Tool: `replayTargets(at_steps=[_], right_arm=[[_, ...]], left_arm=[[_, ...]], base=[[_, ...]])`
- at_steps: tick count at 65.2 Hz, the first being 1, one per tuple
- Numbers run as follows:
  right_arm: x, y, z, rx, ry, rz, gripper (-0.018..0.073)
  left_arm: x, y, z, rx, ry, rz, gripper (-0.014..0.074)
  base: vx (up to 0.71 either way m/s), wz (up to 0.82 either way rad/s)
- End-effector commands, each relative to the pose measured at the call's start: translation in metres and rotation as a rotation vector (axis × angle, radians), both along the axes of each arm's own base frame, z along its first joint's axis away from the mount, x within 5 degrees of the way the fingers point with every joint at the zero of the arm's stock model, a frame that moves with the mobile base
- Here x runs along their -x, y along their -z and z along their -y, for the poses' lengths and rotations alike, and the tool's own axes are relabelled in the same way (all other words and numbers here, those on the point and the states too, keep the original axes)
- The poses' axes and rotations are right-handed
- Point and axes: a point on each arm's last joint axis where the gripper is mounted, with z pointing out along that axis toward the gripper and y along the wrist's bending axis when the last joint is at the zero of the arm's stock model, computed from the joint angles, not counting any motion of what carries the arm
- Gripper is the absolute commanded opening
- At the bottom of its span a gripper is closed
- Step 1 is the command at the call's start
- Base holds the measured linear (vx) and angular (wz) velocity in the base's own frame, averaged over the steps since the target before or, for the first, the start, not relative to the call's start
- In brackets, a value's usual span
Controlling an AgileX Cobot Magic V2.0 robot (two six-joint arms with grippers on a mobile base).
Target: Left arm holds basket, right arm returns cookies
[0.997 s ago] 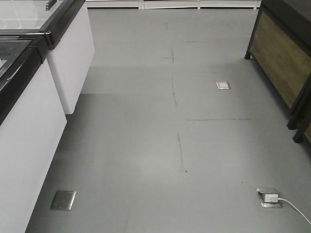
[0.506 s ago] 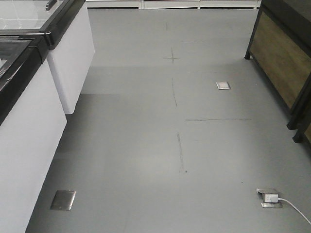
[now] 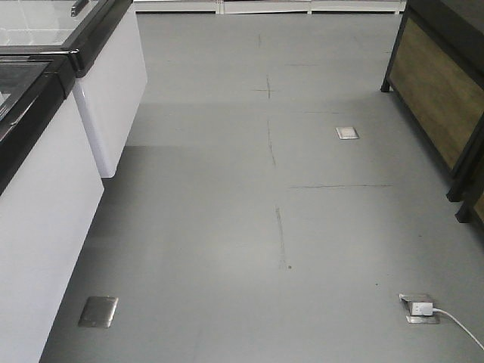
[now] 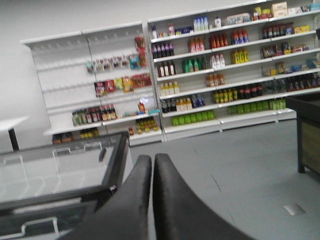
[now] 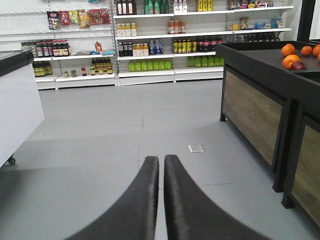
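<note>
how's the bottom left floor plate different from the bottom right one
The left floor plate is flat and bare; the right floor plate carries a white plug with a cable. The left one lies beside the white cabinet, the right one on open floor. Both are square metal.

Right of the white freezer cabinet (image 3: 45, 212), a wide lane of grey floor (image 3: 227, 212) is lying open. Farther right of the freezer, a black wood-panelled display stand (image 3: 439, 98) is bounding that lane, with a plugged floor socket (image 3: 418, 308) and its white cable (image 3: 461, 329) intruding low down. Beyond the freezer, stocked shelving (image 5: 165, 45) is closing the far end. The left gripper (image 4: 153, 159) and right gripper (image 5: 161, 160), jaws together, are hanging in clear air.
</note>
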Motion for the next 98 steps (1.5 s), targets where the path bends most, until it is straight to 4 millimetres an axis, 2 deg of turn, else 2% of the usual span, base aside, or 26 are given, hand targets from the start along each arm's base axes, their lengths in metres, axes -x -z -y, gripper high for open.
replayTargets(at_steps=[1,7,15,20,37,43,48,57,69,86,98], right_arm=[[0.000,-0.001,0.000,0.013,0.003,0.066,-0.0006],[0.000,-0.001,0.000,0.013,0.003,0.066,-0.0006],[0.000,-0.001,0.000,0.013,0.003,0.066,-0.0006],[0.000,-0.001,0.000,0.013,0.003,0.066,-0.0006],[0.000,-0.001,0.000,0.013,0.003,0.066,-0.0006],[0.000,-0.001,0.000,0.013,0.003,0.066,-0.0006],[0.000,-0.001,0.000,0.013,0.003,0.066,-0.0006],[0.000,-0.001,0.000,0.013,0.003,0.066,-0.0006],[0.000,-0.001,0.000,0.013,0.003,0.066,-0.0006],[0.000,-0.001,0.000,0.013,0.003,0.066,-0.0006],[0.000,-0.001,0.000,0.013,0.003,0.066,-0.0006]], left_arm=[[-0.015,-0.007,0.000,0.125,0.014,0.036,0.0005],[-0.029,0.001,0.000,0.183,0.018,-0.005,0.0021],[-0.038,0.006,0.000,0.173,0.013,-0.033,0.0078],[-0.039,0.007,0.000,0.138,0.006,-0.035,0.0139],[-0.039,0.008,-0.001,0.078,-0.007,-0.040,0.0437],[-0.039,0.008,-0.001,0.078,-0.007,-0.041,0.0497],[-0.039,0.007,-0.004,0.082,-0.025,-0.038,0.0507],[-0.037,0.006,-0.024,0.090,-0.121,-0.032,0.0507],[-0.022,0.001,-0.049,0.194,-0.248,0.012,0.0507],[0.006,-0.002,-0.081,0.477,-0.426,0.075,0.0502],[0.018,0.004,-0.097,0.724,-0.531,0.089,0.0502]], base=[[0.00,0.00],[0.00,0.00],[0.00,0.00],[0.00,0.00],[0.00,0.00],[0.00,0.00],[0.00,0.00],[0.00,0.00],[0.00,0.00],[0.00,0.00],[0.00,0.00]])
